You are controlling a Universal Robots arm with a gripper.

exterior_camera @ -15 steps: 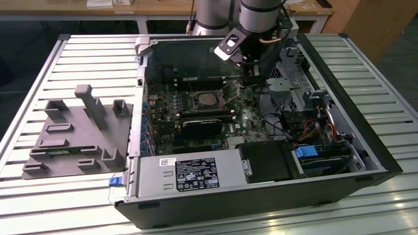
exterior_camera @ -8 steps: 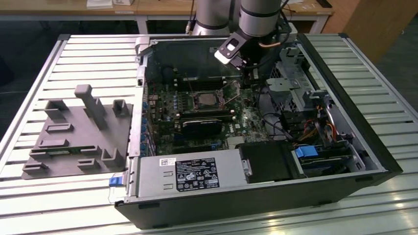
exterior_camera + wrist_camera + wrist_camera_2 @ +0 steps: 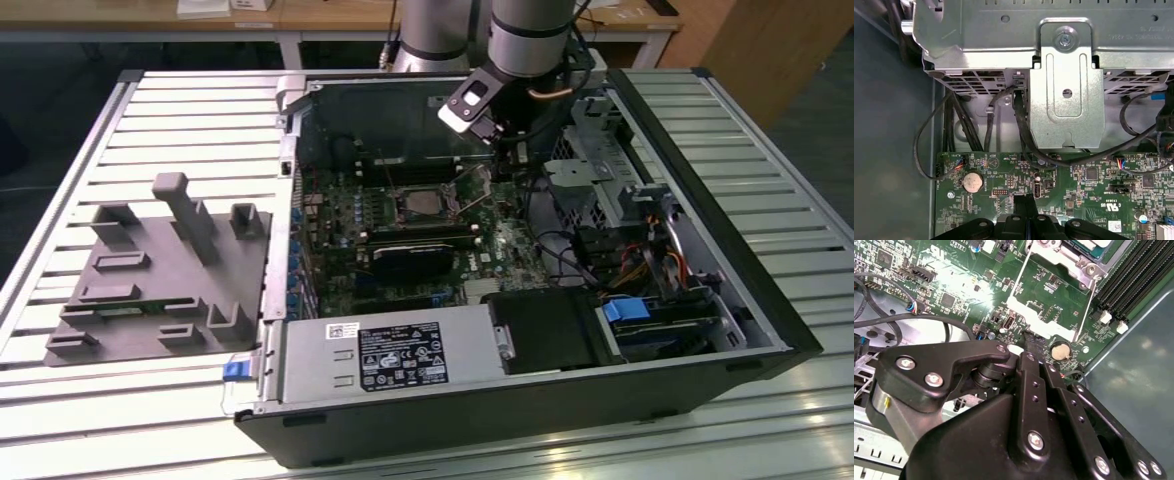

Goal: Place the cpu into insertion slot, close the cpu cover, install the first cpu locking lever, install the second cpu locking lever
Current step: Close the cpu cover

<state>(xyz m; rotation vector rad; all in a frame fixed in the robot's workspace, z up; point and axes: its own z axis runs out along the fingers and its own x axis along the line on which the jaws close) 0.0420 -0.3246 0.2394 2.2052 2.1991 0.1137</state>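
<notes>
My matte-black claw (image 3: 1031,340), pinched narrow, hovers just beside the round silver coin cell (image 3: 1060,350); the square, black-rimmed insertion slot (image 3: 424,203) lies apart from it.

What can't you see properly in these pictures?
1. Insertion slot: too small in the exterior view to tell whether the cpu is inside; cut off by the edge in the second wrist view.
2. Green circuit board: partly hidden under the gripper in both wrist views.
3. Black cables: ends hidden under the metal cage in the first wrist view.
</notes>
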